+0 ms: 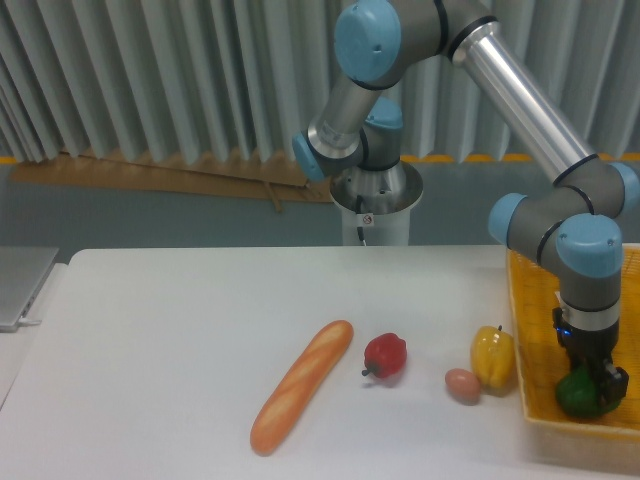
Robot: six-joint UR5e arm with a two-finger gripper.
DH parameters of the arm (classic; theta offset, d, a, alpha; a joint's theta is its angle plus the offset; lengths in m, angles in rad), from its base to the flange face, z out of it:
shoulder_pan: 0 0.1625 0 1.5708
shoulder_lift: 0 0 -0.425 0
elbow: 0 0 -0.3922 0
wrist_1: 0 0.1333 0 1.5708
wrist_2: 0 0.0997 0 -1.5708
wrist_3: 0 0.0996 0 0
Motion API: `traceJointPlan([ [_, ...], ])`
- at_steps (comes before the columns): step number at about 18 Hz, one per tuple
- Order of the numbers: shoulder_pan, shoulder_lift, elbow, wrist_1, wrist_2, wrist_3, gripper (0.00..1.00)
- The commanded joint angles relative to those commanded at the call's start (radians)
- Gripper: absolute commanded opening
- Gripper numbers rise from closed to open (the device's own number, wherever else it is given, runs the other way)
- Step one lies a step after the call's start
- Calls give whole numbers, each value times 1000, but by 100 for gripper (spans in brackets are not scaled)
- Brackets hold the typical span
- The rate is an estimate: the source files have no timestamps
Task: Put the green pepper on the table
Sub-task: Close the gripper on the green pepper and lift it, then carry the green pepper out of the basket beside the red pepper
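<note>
Nearest the camera, at the lower centre of the frame, a baguette (pixel 300 400) lies on the white bench (pixel 180 340), slanting from lower left up toward the right. Just beyond its upper end sits a red pepper (pixel 385 356), stem pointing left. Further right, a small brown egg (pixel 462 385) rests touching or just beside a yellow pepper (pixel 493 358), which stands close to the left wall of a yellow woven basket (pixel 525 330) at the right edge of the frame.

Inside that basket, in the lower right of the frame, is the green pepper (pixel 576 394), glossy and dark, lying near the basket's front wall. The gripper (pixel 592 378) comes straight down onto it from above; its dark fingers (pixel 610 382) sit at the pepper's top and right side, partly covering it. They look clenched around the green pepper, though the contact on the far side is hidden.

Above the gripper the wrist rises as a grey and pale blue column, joins a blue-capped elbow at the right edge, and a long silver arm segment runs diagonally up to the top centre of the frame. The robot base (pixel 376 200) stands behind the bench at centre. At the far left edge a grey flat object (pixel 22 285) lies beside the bench. Farthest back hangs a grey pleated curtain (pixel 150 80).
</note>
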Motion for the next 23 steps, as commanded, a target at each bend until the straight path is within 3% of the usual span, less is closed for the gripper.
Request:
traceJointPlan([
  [7, -12, 47, -11, -11, -21, -3, 60],
  [12, -23, 103, -54, -18, -55, -31, 60],
  [23, -63, 224, -74, -181, -212, -150, 60],
])
